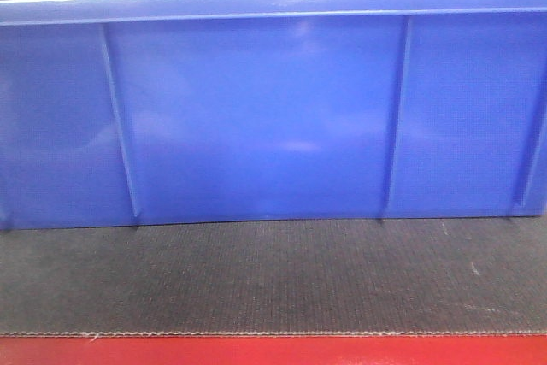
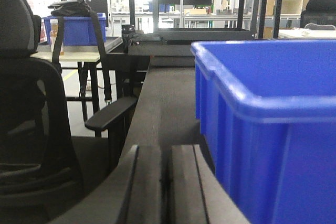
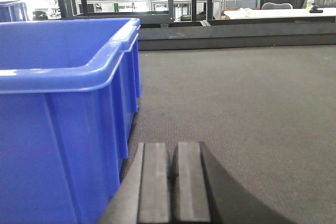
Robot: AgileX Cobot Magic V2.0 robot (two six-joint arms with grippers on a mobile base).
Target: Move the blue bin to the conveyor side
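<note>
filling the front view, the blue bin (image 1: pixel 256 117) is seen resting on the conveyor side (image 1: pixel 273 275), its base set back from the stitched hem and red edge strip (image 1: pixel 273 350). the left gripper (image 2: pixel 168 182) is held with fingers pressed together just left of the bin. the right gripper (image 3: pixel 171 182) is likewise closed, empty, just right of it.

A bright workshop holds black metal racks (image 2: pixel 210 3), a black office chair (image 2: pixel 31 119) and a white desk (image 3: pixel 273 13).
</note>
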